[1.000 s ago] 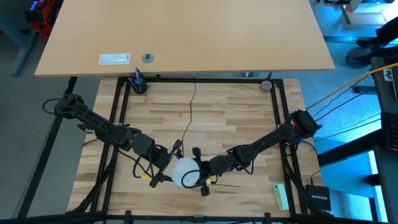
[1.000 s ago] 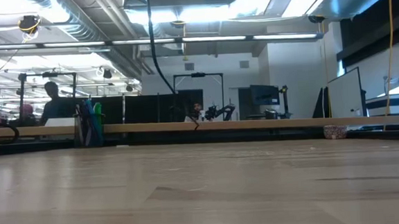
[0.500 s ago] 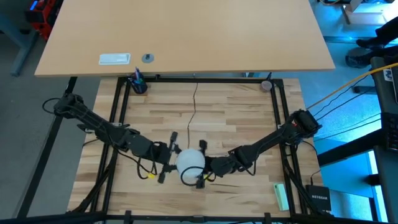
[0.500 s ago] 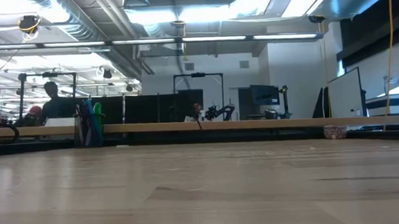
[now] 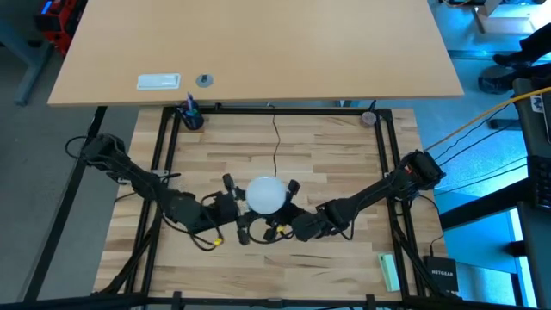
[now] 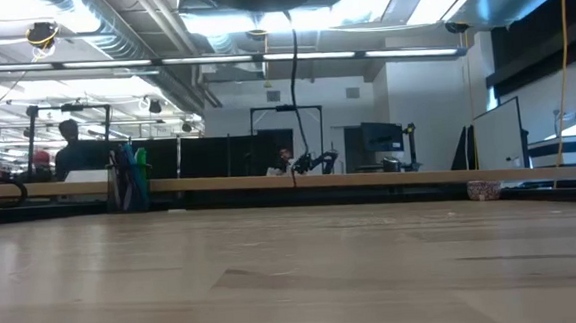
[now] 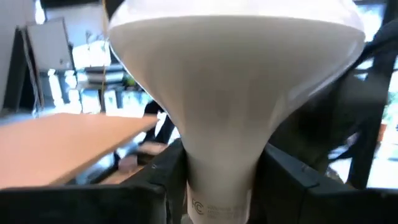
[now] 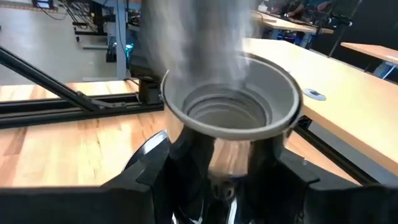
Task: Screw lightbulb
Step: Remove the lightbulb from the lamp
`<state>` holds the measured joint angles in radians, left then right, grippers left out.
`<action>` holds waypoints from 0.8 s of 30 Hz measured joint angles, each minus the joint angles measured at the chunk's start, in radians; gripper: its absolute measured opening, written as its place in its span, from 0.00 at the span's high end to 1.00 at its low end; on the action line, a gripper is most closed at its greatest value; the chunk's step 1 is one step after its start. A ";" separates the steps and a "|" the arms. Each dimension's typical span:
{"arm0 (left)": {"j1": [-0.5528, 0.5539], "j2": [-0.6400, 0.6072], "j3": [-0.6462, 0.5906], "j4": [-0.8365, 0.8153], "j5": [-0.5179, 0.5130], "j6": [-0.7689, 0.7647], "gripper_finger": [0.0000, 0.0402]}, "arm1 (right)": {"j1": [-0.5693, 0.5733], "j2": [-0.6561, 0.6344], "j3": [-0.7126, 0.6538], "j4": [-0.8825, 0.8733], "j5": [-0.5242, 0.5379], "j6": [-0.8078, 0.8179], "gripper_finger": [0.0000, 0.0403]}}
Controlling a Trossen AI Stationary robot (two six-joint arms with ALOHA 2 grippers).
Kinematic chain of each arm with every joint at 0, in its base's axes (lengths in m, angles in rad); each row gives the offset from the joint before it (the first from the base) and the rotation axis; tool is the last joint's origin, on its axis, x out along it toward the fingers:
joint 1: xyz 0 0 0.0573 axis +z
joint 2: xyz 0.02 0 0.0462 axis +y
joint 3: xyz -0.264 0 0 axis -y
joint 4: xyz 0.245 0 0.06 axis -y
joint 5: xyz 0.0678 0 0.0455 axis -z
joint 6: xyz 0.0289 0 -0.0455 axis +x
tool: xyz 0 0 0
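Note:
The lightbulb (image 5: 266, 195) stands upright in the air over the table's middle, its frosted white globe on top. My left gripper (image 5: 241, 210) reaches it from the left and is shut on it. My right gripper (image 5: 286, 217) comes from the right, shut on a shiny metal socket (image 8: 230, 115) with its mouth up, below the globe. A blurred silvery shape (image 8: 199, 37) hangs just over that mouth. A thin black cord (image 5: 276, 142) runs to the table's far edge. My left gripper pinches the bulb's pale neck (image 7: 217, 177) between its two fingers (image 7: 158, 177), just under the flare of the globe. The fingers come about level from the table's left. The bulb is upright and lifted clear of the table. My right gripper pinches the socket's shiny round body (image 8: 217, 155) between its two fingers (image 8: 146, 171), below the rim. It comes from the table's right. The socket is held clear of the table with its open threaded mouth up.
Black frame rails (image 5: 164, 164) run along the table's sides. A cup of pens (image 5: 191, 117) stands at the far left corner, a small round thing (image 5: 368, 118) at the far right, a green object (image 5: 389, 271) at the near right. Another table (image 5: 258, 43) lies beyond.
Both grippers have moved toward the table's far edge, carrying bulb and socket with them. My left gripper's fingers have closed in on the bulb. The bulb has come upright, its globe now facing straight up. The cord has swung along.

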<state>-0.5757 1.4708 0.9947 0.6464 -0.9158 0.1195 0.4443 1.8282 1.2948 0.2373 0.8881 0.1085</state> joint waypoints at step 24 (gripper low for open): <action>0.106 -0.112 -0.453 0.031 0.177 -0.149 0.64 | -0.055 0.002 -0.211 -0.111 -0.241 0.154 0.56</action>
<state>-0.4702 1.3584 0.5419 0.6770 -0.7388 -0.0291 0.3892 1.8301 1.0837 0.1267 0.6470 0.2620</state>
